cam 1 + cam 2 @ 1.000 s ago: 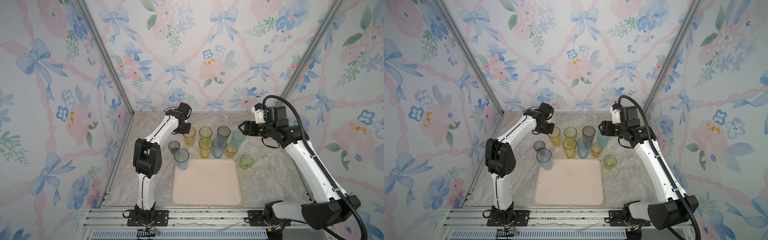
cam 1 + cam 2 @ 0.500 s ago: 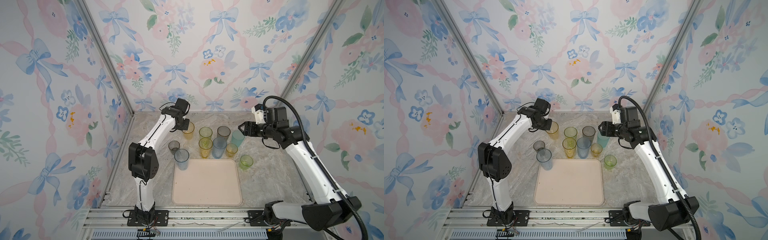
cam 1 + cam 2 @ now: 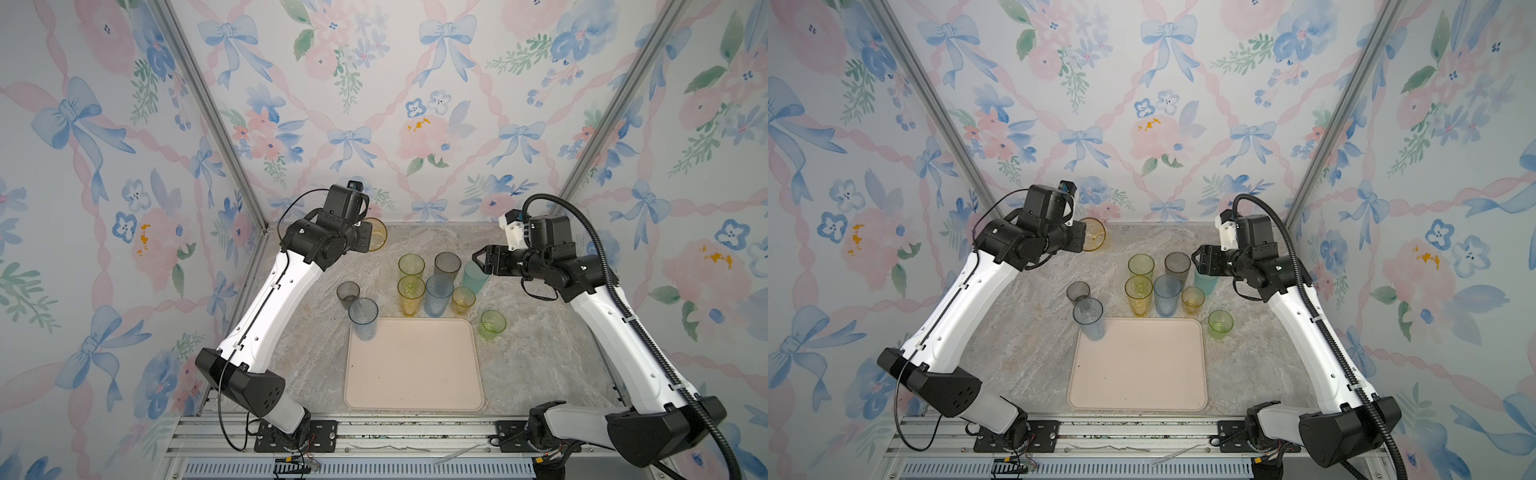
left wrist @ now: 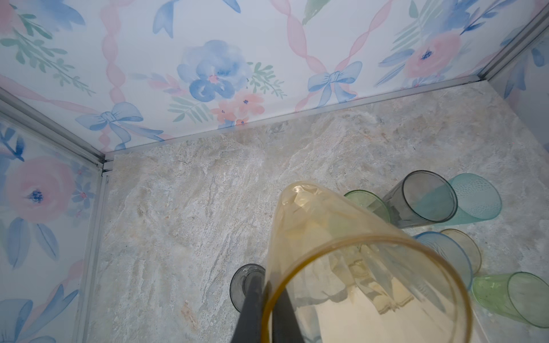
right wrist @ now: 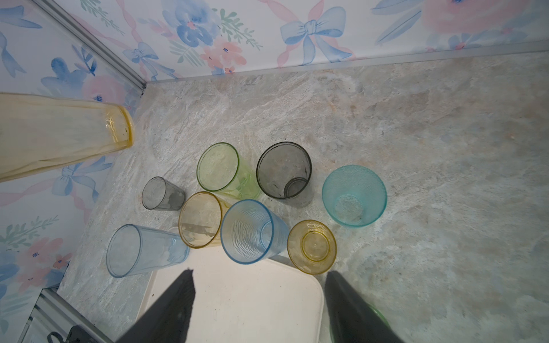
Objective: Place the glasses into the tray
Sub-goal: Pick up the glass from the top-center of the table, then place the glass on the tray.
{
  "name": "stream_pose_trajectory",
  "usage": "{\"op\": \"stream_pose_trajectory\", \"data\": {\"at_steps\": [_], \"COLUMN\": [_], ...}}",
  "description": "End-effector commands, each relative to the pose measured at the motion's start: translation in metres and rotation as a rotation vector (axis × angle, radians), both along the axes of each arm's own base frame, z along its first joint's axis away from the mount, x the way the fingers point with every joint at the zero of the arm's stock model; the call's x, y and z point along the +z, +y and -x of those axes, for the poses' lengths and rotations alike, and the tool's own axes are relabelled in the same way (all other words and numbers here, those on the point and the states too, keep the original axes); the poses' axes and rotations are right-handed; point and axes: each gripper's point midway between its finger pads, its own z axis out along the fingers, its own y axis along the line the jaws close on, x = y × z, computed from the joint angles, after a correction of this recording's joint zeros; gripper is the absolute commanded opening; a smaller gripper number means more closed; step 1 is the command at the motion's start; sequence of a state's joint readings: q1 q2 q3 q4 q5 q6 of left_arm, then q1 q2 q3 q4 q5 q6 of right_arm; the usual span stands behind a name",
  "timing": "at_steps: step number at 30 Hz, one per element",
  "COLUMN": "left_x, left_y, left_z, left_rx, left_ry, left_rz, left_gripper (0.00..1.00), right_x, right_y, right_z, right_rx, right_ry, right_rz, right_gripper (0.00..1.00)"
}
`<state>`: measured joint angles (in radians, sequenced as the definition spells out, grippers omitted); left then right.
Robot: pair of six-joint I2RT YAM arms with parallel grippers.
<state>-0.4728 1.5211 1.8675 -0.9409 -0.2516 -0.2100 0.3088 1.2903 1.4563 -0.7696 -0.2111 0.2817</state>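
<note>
My left gripper is shut on the rim of a tall amber glass and holds it in the air near the back left corner. The cream tray lies bare at the front. Behind it stand yellow-green, smoky grey, teal, yellow and blue glasses, plus a short amber one. My right gripper hangs open beside the teal glass with nothing in it.
A short green glass stands right of the tray. A short grey glass and a pale blue tall glass stand at the tray's back left corner. The back wall runs close behind the lifted glass.
My left gripper has lifted the amber glass out of the cluster and carried it up and back to the left. The right arm has not moved.
</note>
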Motion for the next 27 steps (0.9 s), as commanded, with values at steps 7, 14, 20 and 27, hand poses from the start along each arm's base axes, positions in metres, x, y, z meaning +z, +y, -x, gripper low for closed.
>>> {"op": "stream_pose_trajectory", "data": {"at_steps": [7,14,20,27], "left_x": [0.031,0.032,0.029,-0.011], "left_y": [0.02,0.021,0.018,-0.009], "left_z": [0.057,0.116,0.16,0.184], "left_rx": [-0.038,-0.109,-0.179,-0.31], "left_ry": [-0.081,-0.082,-0.075,0.086], "left_rz": [0.069,0.233,0.346,0.371], "left_gripper": [0.0,0.0,0.0,0.0], "right_x": [0.024,0.024,0.028,0.03], "right_y": [0.026,0.032,0.024,0.005], "right_z": [0.009,0.016,0.028,0.047], "right_rx": [-0.029,-0.002,0.037,0.031], "right_ry": [-0.07,-0.118,-0.154,-0.171], "right_rz": [0.001,0.028,0.073,0.063], "right_gripper": [0.72,0.72,0.73,0.74]}}
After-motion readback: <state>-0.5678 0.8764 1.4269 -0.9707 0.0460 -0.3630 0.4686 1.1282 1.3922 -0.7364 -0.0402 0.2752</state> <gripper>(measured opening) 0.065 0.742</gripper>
